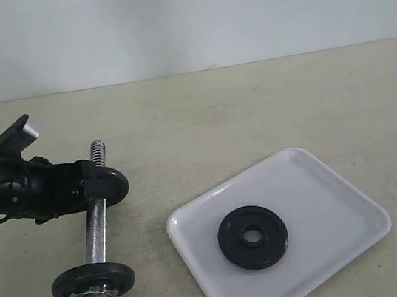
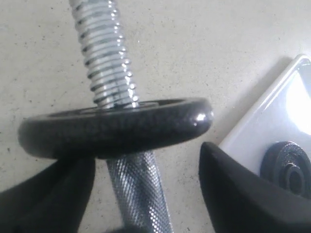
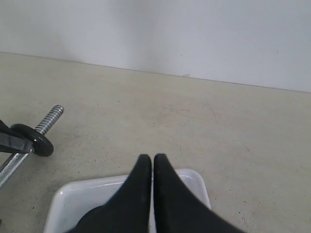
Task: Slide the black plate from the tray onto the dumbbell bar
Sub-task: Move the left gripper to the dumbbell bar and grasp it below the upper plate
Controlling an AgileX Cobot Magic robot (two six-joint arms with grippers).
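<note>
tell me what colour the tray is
The tray is glossy white, clearest in the exterior view.

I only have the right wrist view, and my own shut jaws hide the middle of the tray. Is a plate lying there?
Observer: Yes, one black plate lies flat near the middle of the tray.
Operator: Is the left arm clamping the bar?
Observer: No. The left gripper has its jaws open, one on each side of the dumbbell bar.
Operator: The bar runs out of my frame. What is on that end?
Observer: A second plate, with a nut collar outside it.
</note>
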